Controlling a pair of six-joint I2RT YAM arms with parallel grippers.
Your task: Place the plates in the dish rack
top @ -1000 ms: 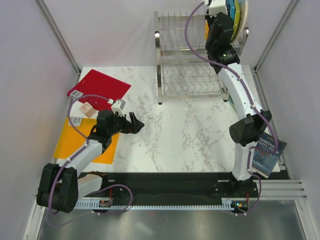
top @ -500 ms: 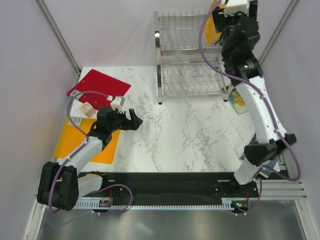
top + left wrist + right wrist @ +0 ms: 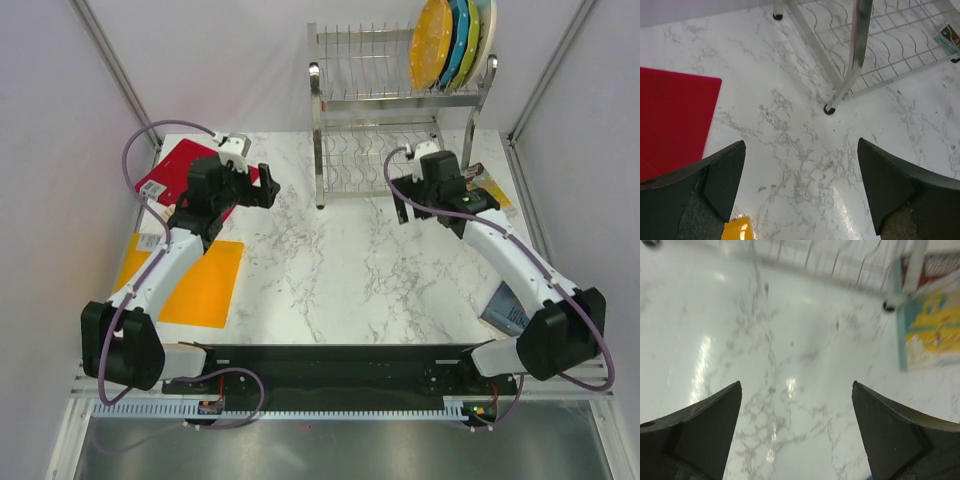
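Note:
The dish rack [image 3: 400, 110] stands at the back of the table. Four plates stand on edge at the right end of its upper tier: orange [image 3: 431, 45], blue [image 3: 457, 40], lime-green [image 3: 471, 38] and cream [image 3: 487, 28]. My right gripper [image 3: 415, 195] hangs open and empty over the marble just in front of the rack's lower shelf. Its wrist view shows wide-apart jaws [image 3: 796, 390] over bare marble. My left gripper [image 3: 265, 185] is open and empty left of the rack, beside the red board. In its wrist view [image 3: 801, 150] the rack's front leg [image 3: 856, 50] rises ahead.
A red square board [image 3: 172, 172] lies at the back left, with an orange mat [image 3: 200, 285] nearer me. A colourful booklet [image 3: 492, 186] lies by the rack's right leg, also in the right wrist view [image 3: 930, 330]. A dark book [image 3: 505, 305] lies at the right edge.
My right arm has come down from the rack's upper tier to the table and its jaws have opened, leaving the plates standing there. My left arm has swung toward the back left.

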